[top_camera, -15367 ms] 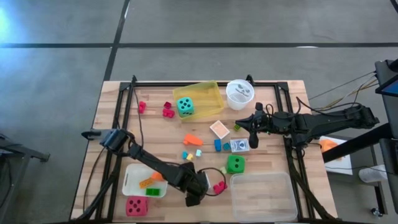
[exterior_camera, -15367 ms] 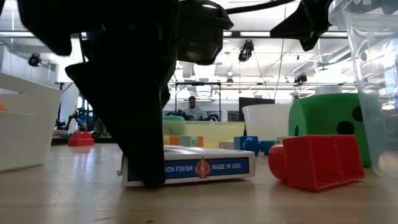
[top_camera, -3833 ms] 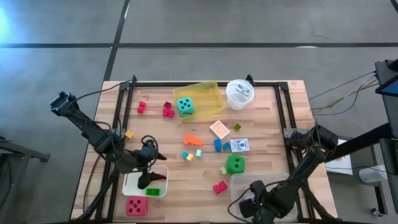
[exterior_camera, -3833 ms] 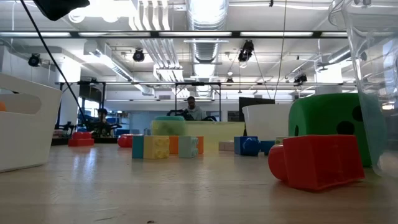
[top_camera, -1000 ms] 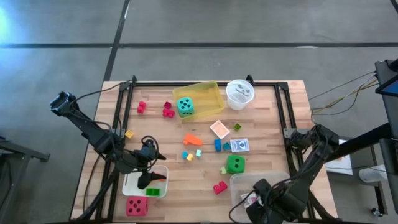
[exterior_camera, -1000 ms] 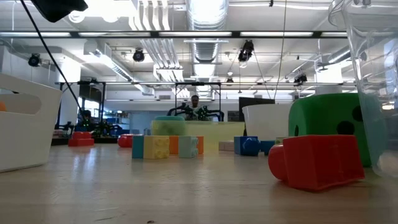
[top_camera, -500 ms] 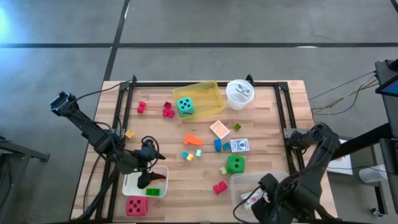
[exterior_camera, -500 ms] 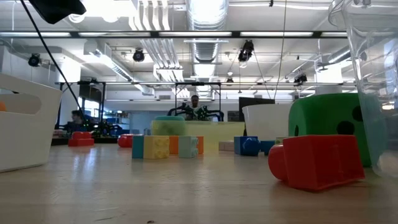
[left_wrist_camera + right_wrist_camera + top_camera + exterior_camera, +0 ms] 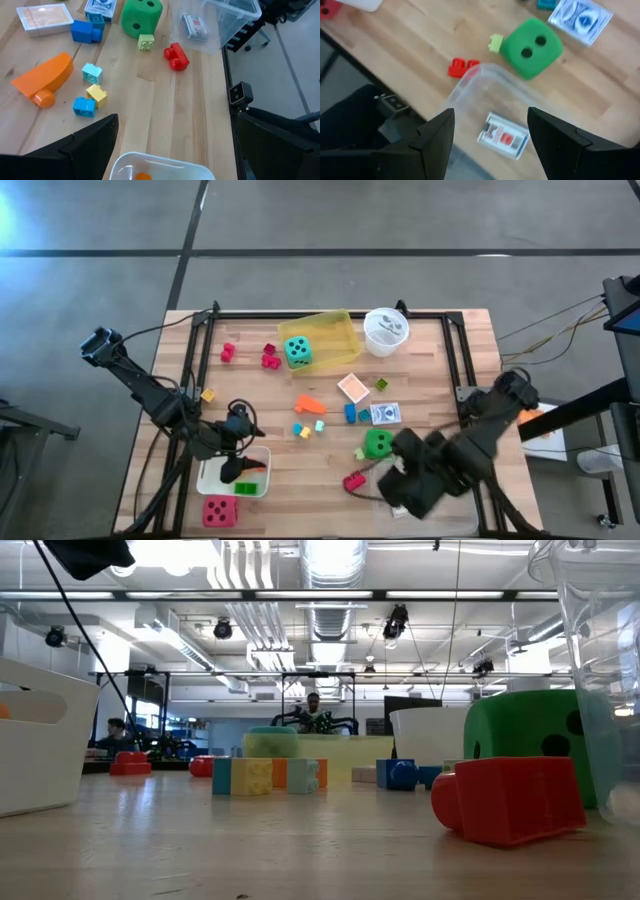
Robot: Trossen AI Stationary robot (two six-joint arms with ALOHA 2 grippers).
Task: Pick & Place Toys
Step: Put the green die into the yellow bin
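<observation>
Progress looks early to us: one card pack (image 9: 502, 135) lies in the clear tray (image 9: 470, 82) at lower right, a few blocks in the white tray (image 9: 210, 472). Most blocks and the green die (image 9: 377, 443) wait mid-table (image 9: 290, 420). Both jaws spread, empty.

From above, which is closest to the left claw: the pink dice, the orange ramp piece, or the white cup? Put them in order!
Measured from the left gripper:
1. Pink dice, at the table's near edge beside it.
2. Orange ramp piece, mid-table.
3. White cup, far edge, toward the right arm's side.
</observation>
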